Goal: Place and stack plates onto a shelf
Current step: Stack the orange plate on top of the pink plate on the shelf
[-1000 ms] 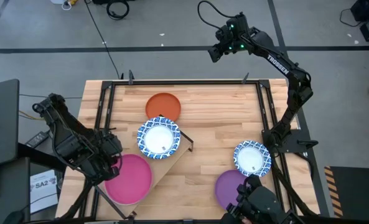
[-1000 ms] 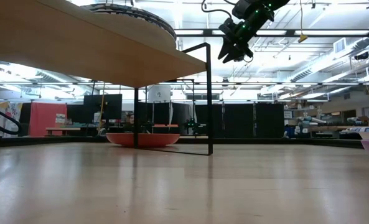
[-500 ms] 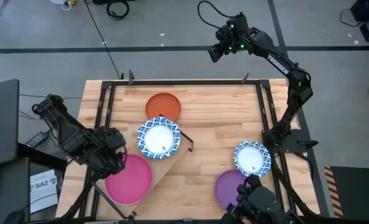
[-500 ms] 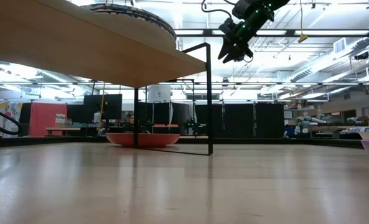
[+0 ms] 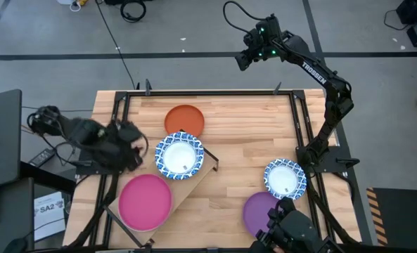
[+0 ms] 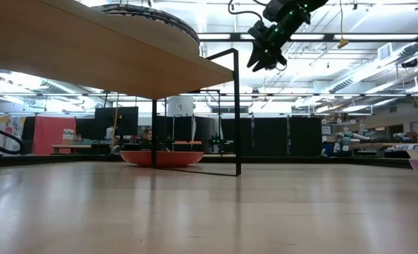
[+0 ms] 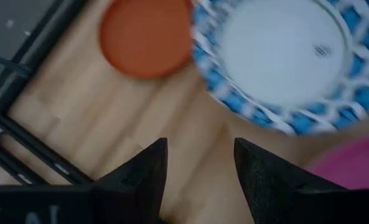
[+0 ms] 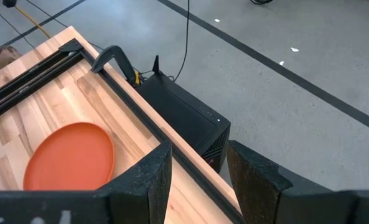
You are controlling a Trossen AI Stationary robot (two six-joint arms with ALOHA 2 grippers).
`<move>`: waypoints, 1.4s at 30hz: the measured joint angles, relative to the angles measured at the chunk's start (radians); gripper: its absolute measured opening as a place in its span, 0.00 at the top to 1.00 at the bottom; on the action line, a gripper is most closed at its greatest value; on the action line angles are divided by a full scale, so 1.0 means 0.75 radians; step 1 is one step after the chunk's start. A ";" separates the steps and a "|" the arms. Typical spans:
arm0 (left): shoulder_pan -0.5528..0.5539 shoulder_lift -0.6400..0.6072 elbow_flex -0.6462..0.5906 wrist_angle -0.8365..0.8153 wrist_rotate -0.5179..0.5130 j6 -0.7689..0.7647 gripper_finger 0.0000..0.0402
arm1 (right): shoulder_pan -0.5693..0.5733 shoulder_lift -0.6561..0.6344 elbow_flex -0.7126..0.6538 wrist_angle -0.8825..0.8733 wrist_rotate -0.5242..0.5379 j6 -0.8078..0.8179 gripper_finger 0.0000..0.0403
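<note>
The shelf (image 5: 200, 177), a light wood board on black legs, stands slantwise on the table. On it lie a magenta plate (image 5: 145, 202) and a blue-and-white plate (image 5: 179, 156). An orange plate (image 5: 184, 121) sits flat on the table beyond the shelf. Another blue-and-white plate (image 5: 285, 178) and a purple plate (image 5: 259, 209) lie near the table's right side. My left gripper (image 5: 132, 147) hovers open and empty left of the shelf's blue-and-white plate (image 7: 284, 56). My right gripper (image 5: 243, 60) waits open, raised high beyond the far edge.
A black metal frame (image 5: 117, 112) runs along the table's edges. In the low view the shelf's underside (image 6: 89, 56) fills the upper left, with its thin black legs (image 6: 237, 113) standing on the table and the orange plate (image 6: 163, 156) behind them. Bare wood (image 5: 250, 133) lies between the shelf and the right-hand plates.
My left gripper has drawn away from the magenta plate's left rim, moving toward the table's far edge until it is beside the blue-and-white plate on the shelf. The magenta plate stays where it was on the shelf. My right arm has kept still.
</note>
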 joint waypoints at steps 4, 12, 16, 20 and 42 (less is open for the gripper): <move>0.205 -0.108 0.000 0.001 -0.036 0.129 0.52 | 0.000 0.000 0.000 -0.001 0.000 0.000 0.60; 0.687 -0.214 0.001 0.092 -0.012 0.368 0.52 | 0.000 0.000 0.000 -0.001 0.000 0.013 0.60; 0.917 -0.203 0.001 0.170 0.167 0.571 0.52 | 0.000 0.000 0.000 -0.001 0.000 0.036 0.60; 1.153 -0.156 0.002 0.237 0.346 0.738 0.52 | 0.001 0.000 0.000 -0.001 0.000 0.038 0.60; 1.873 0.498 0.001 0.384 0.936 1.204 0.52 | 0.006 0.000 0.000 -0.007 0.000 0.035 0.60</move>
